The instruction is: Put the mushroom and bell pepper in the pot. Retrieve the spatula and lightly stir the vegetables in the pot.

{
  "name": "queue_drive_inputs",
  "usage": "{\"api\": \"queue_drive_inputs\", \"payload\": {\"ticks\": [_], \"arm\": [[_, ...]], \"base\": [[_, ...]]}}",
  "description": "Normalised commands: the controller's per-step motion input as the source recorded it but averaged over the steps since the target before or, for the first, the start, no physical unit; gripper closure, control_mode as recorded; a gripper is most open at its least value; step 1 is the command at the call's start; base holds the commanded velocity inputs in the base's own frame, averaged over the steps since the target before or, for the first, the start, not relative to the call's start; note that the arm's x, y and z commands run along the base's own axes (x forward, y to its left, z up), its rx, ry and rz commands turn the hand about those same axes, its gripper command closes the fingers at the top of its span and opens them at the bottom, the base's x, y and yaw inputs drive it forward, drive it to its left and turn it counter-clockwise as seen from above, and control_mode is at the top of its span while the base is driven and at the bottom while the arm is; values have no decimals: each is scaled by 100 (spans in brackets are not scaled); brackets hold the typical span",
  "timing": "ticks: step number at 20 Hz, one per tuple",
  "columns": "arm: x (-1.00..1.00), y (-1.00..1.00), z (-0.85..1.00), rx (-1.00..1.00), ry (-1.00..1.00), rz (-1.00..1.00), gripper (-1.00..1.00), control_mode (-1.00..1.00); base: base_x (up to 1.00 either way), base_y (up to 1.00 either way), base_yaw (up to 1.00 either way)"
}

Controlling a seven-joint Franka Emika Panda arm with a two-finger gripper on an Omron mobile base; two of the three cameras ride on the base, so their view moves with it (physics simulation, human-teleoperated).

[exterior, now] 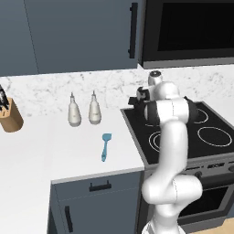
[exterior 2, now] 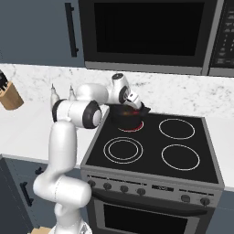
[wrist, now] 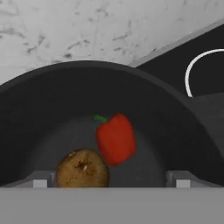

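While gripper [wrist: 109,179] gapes, mushroom [wrist: 82,169] seemingly touching bell pepper [wrist: 116,139], inside pot [wrist: 39,109]

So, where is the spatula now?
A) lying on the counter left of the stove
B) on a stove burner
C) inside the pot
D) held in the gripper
A: the spatula lies flat on the white counter, beside the stove, apart from the arm.

You have the black pot [wrist: 175,127] on the stove's rear left burner, with the red bell pepper [wrist: 115,139] and brown mushroom [wrist: 82,169] lying touching on its floor. Your light-blue spatula [exterior: 106,146] lies flat on the white counter, well left of the stove, blade end away from you.
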Motion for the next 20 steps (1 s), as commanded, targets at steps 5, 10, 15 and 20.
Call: {"api": "queue_drive_inputs", "payload": {"ticks": [5,10,15,20], "arm": [[-65,-3,15,0,-31,0,-100,-100],[-74,-7,80,4,-30,6,-100,-100],[-79,-3,100,1,-21,10,-100,-100],[-89,7,81,0,6,22,-100,-100]], "base": [[0,0,0],[0,0,0],[0,0,0],[0,0,0]]}}
